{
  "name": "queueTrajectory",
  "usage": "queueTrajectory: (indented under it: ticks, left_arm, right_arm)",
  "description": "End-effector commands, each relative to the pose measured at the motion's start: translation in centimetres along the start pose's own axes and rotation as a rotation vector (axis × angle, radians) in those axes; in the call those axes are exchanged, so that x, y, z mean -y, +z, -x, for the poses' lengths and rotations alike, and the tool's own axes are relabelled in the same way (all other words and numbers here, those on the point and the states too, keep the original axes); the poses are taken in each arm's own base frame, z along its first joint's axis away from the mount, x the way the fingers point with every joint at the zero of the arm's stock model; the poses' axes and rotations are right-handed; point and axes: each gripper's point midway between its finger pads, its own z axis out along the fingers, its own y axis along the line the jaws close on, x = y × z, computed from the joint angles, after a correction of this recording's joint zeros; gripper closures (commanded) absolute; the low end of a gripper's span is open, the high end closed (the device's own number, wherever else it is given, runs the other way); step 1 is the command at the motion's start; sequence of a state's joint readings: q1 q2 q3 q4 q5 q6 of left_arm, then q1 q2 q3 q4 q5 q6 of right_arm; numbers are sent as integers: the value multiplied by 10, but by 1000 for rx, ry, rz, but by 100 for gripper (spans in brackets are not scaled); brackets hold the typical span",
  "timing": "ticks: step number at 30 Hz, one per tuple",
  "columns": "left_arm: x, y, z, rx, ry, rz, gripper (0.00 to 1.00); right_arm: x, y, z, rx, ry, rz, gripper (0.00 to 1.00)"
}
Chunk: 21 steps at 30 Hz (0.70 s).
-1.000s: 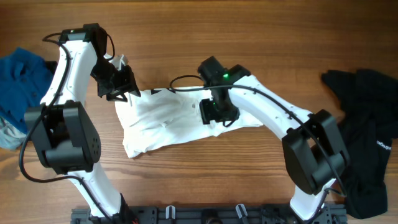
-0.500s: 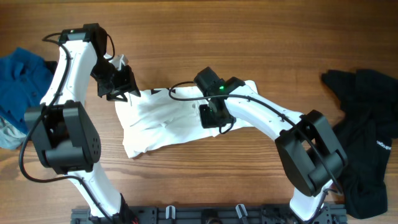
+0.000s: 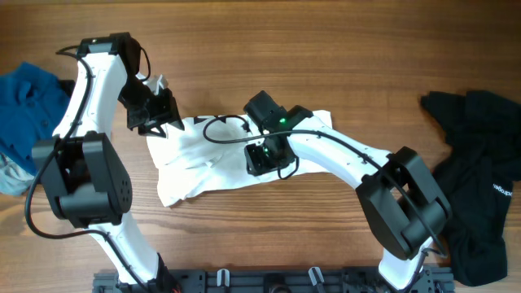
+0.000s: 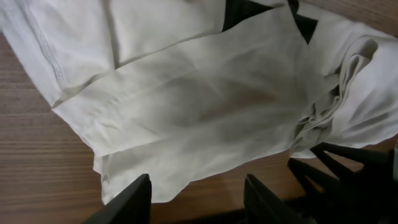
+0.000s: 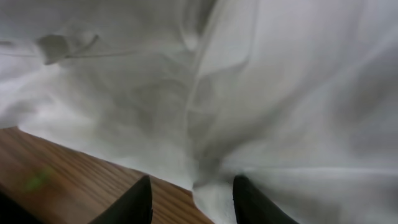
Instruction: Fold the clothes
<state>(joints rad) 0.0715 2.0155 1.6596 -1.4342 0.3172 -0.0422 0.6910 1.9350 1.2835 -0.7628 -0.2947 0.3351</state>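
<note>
The white T-shirt (image 3: 195, 159) lies crumpled on the wooden table, left of centre, with a small dark mark (image 3: 203, 120) at its far edge. My left gripper (image 3: 159, 118) is open at the shirt's far-left corner. In the left wrist view its fingers (image 4: 196, 205) straddle the shirt's edge (image 4: 186, 112), and a black print patch (image 4: 239, 9) shows at the top. My right gripper (image 3: 262, 160) is over the shirt's middle, near the front edge. Its fingers (image 5: 194, 202) are apart with a fold of white fabric (image 5: 261, 93) between them.
A blue garment (image 3: 28, 106) lies bunched at the table's left edge. A black garment (image 3: 480, 163) lies at the right edge. Bare wood (image 3: 342, 49) runs along the back and the front of the table.
My right gripper has moved left and slightly toward the front over the shirt, and the shirt's right part has bunched leftward with it. The left gripper has not moved.
</note>
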Motion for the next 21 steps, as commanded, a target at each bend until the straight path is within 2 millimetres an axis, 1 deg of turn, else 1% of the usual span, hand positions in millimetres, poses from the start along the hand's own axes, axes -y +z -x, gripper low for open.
queueTrajectory:
  ticks: [1,3,4,5,6,8,9,10,11,13,16,18,19,21]
  left_arm:
    - [-11,-9,-9,6,1,77,51]
    - [-16,-9,-11,-2,-2,105,51]
    - [-17,-9,-11,-2,-2,112,50]
    - [-17,-9,-11,-2,-2,112,42]
    - [-18,-8,-11,-3,-3,115,39]
    - [-25,-6,-11,-4,-13,147,37]
    - [-36,-3,-11,2,-49,206,34]
    - [-42,-1,-11,6,-70,238,31]
    - [-51,3,-11,10,-105,275,26]
    - [-53,17,-14,-4,-119,266,25]
    - [-59,37,-21,-31,-145,264,24]
    - [-65,54,-23,-30,-168,264,19]
    - [-66,61,-23,-27,-170,256,18]
    - [-57,82,-23,-25,-169,166,17]
  right_arm:
    - [21,-48,23,139,36,-94,57]
    - [34,-83,31,231,59,-132,54]
    - [40,-99,34,273,72,-147,49]
    - [48,-118,38,325,93,-159,41]
    - [55,-130,40,355,111,-161,35]
    - [66,-144,39,381,145,-161,34]
    - [72,-148,37,377,163,-168,34]
    - [77,-148,34,366,176,-174,34]
    - [82,-147,31,353,189,-180,33]
    - [88,-143,27,326,203,-190,33]
    - [90,-139,27,310,186,-196,32]
    - [90,-137,27,306,188,-197,32]
    - [91,-138,27,307,187,-201,32]
    - [93,-138,27,308,189,-208,32]
